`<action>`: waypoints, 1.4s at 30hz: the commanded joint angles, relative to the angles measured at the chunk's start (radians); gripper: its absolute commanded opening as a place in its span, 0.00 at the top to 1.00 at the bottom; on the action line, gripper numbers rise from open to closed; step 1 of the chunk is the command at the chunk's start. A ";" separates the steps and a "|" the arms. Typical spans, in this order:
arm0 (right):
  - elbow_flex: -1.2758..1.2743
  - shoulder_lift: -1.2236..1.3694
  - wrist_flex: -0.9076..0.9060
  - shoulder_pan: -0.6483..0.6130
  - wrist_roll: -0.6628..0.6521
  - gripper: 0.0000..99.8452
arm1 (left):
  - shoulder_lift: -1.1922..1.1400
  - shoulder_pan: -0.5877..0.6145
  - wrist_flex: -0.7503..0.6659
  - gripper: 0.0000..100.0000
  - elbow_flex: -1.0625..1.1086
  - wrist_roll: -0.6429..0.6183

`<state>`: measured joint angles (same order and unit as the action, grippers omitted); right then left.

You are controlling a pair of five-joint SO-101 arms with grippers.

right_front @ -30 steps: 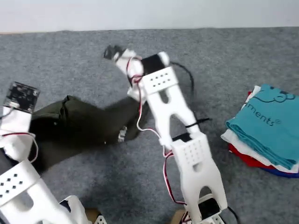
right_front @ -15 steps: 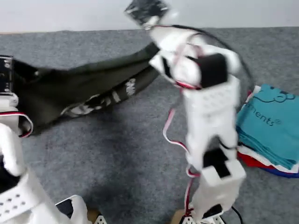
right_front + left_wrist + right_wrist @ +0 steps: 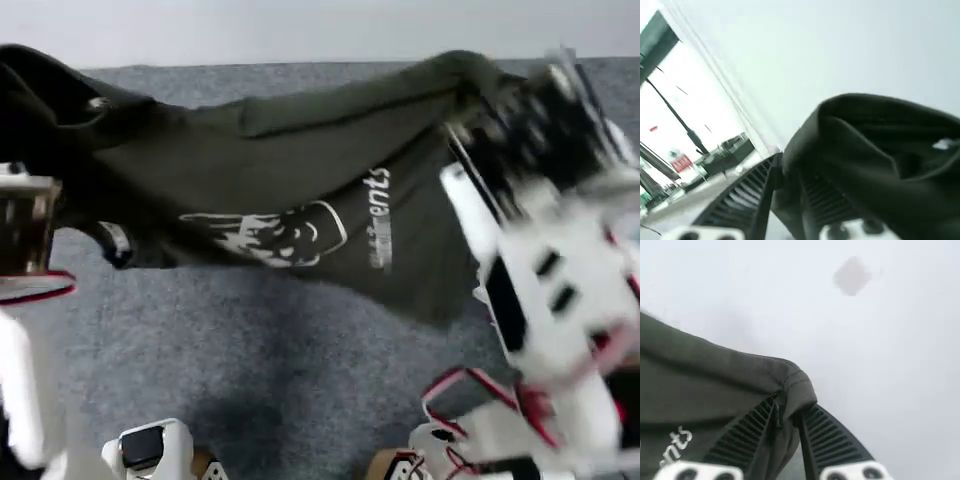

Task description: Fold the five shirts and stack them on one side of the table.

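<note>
A dark olive shirt (image 3: 290,190) with a white print hangs spread out above the grey table, held up between both arms. My left gripper (image 3: 787,182) is shut on one top corner of the olive shirt (image 3: 875,145), at the left in the high view. At the right in the high view, my right gripper (image 3: 788,420) is shut on the other corner of the olive shirt (image 3: 705,385). The right arm (image 3: 550,250) stands raised and blurred, in front of where the stack of folded shirts lay.
The grey carpet-like table surface (image 3: 280,360) lies bare below the hanging shirt. Both arm bases (image 3: 150,450) sit at the near edge. A pale wall runs along the far side.
Both arms have lifted the olive shirt off the table and pulled it wide apart. The right arm swung to the right, covering the stack of folded shirts.
</note>
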<state>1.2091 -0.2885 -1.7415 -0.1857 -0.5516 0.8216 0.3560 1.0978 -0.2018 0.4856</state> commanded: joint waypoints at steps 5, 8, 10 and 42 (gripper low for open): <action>0.026 -0.151 -0.015 0.105 -0.011 0.99 | 0.009 -0.005 0.021 0.99 -0.239 0.009; 0.026 -0.216 -0.050 0.143 -0.028 0.99 | 0.009 -0.005 0.077 0.99 -0.367 0.009; 0.025 -0.252 -0.051 0.168 -0.055 0.99 | 0.009 -0.005 0.123 0.99 -0.440 0.014; -1.364 0.108 0.987 0.122 -0.121 0.99 | -0.377 -0.146 -0.829 0.99 0.885 0.189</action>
<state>-0.1596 -0.2256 -0.8899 -0.0583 -0.6667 0.5808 0.2148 0.3629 0.7480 0.6621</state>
